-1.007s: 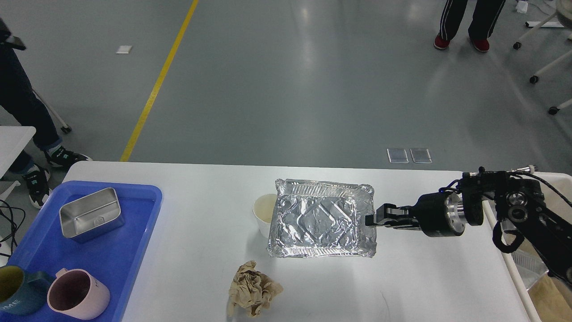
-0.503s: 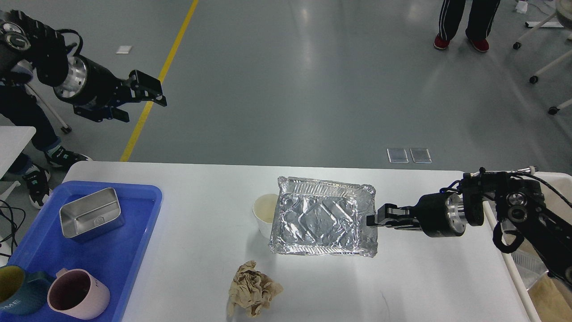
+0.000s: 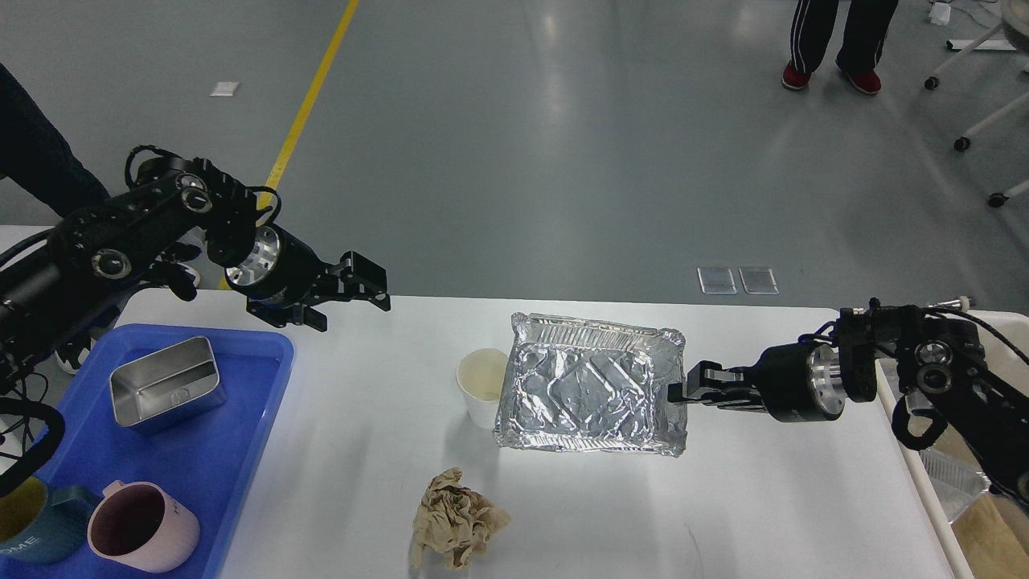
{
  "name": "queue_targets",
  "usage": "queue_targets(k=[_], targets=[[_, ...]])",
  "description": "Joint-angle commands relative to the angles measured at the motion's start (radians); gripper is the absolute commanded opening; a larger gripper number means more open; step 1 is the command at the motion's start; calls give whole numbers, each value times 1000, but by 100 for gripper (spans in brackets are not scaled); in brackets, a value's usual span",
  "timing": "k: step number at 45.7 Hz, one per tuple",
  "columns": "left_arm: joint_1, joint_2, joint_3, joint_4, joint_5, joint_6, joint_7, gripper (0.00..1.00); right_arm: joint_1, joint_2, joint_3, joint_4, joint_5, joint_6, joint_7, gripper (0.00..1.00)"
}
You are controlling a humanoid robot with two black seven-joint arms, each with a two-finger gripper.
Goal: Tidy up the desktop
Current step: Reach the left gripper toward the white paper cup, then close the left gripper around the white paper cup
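The white desktop [image 3: 362, 450] fills the lower view. A crinkled foil tray [image 3: 591, 384] hangs tilted a little above its middle. My right gripper [image 3: 677, 392] is shut on the tray's right rim. A white paper cup [image 3: 481, 386] stands at the tray's left edge. A crumpled brown paper ball [image 3: 455, 520] lies near the front edge. My left gripper [image 3: 366, 291] is open and empty, hovering over the desktop's far left edge, to the right of the blue tray [image 3: 233, 450].
The blue tray at front left holds a steel box [image 3: 167, 383], a pink mug [image 3: 143, 527] and a dark teal mug [image 3: 28, 523]. A cream bin [image 3: 949, 474] stands off the right edge. People stand on the floor beyond.
My left arm has swung down and right from high at the left to the table's far left edge. My right gripper has drawn the foil tray slightly right.
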Motion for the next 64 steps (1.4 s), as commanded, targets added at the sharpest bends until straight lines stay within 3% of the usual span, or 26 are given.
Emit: queue_targets(k=[1, 48, 64], targets=[[14, -43, 4, 8, 3, 0, 1, 98, -3, -7, 15, -2, -1, 0, 0, 0], [83, -151, -5, 45, 16, 0, -4, 98, -17, -85, -30, -75, -5, 0, 0, 0], [76, -214, 2, 85, 16, 27, -36, 98, -22, -85, -27, -74, -1, 0, 0, 0]])
